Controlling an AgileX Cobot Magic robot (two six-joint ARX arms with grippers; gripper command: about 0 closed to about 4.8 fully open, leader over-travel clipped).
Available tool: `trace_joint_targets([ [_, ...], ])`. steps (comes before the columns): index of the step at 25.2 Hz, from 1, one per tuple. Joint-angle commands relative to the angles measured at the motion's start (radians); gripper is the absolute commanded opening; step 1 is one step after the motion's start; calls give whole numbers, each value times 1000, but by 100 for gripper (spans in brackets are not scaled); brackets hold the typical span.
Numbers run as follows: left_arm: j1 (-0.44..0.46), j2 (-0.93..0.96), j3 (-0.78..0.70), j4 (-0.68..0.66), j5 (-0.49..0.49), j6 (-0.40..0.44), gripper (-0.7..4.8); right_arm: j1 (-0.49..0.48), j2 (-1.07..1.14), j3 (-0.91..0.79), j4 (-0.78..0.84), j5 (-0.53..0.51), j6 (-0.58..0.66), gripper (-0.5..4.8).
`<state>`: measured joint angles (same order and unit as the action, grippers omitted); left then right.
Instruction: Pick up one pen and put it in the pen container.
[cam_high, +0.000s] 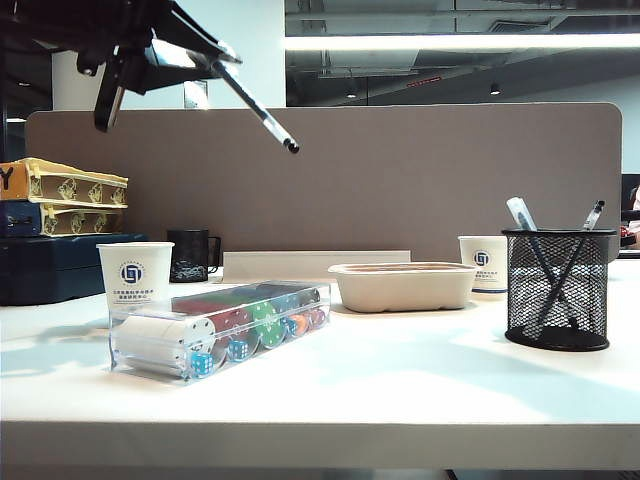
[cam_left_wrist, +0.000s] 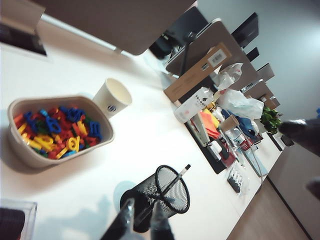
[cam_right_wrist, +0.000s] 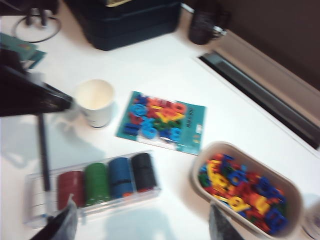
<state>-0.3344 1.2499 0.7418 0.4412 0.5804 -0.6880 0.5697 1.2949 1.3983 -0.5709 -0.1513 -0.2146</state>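
My left gripper (cam_high: 205, 52) is high at the upper left, shut on the pen (cam_high: 256, 106). The dark pen slants down to the right, far above the table. In the right wrist view the same pen (cam_right_wrist: 43, 150) hangs over a clear chip case. The pen container (cam_high: 557, 290), a black mesh cup, stands at the right with two pens in it. In the left wrist view the container (cam_left_wrist: 157, 192) lies just beyond my left gripper (cam_left_wrist: 142, 215). My right gripper (cam_right_wrist: 142, 222) is open with nothing between its fingers, above bare table between the chip case and a tray.
A clear case of chips and dice (cam_high: 220, 325), a paper cup (cam_high: 135, 272) and a black mug (cam_high: 190, 255) stand at the left. A pulp tray (cam_high: 403, 286) of plastic letters is mid-table, with a second paper cup (cam_high: 483, 262) behind. Stacked boxes (cam_high: 60, 215) are at the far left. A teal letter packet (cam_right_wrist: 160, 120) lies flat.
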Motion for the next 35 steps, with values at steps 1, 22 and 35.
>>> trace_joint_targets([
  [1, -1, -2, 8, 39, 0, 43, -6, -51, -35, 4, -8, 0, 5, 334],
  [22, -114, 154, 238, -42, 7, 210, -6, -242, -127, 2, -66, 56, 8, 333],
  [35, -191, 352, 473, -44, 11, 244, -6, -346, -177, 2, -129, 74, 58, 332],
])
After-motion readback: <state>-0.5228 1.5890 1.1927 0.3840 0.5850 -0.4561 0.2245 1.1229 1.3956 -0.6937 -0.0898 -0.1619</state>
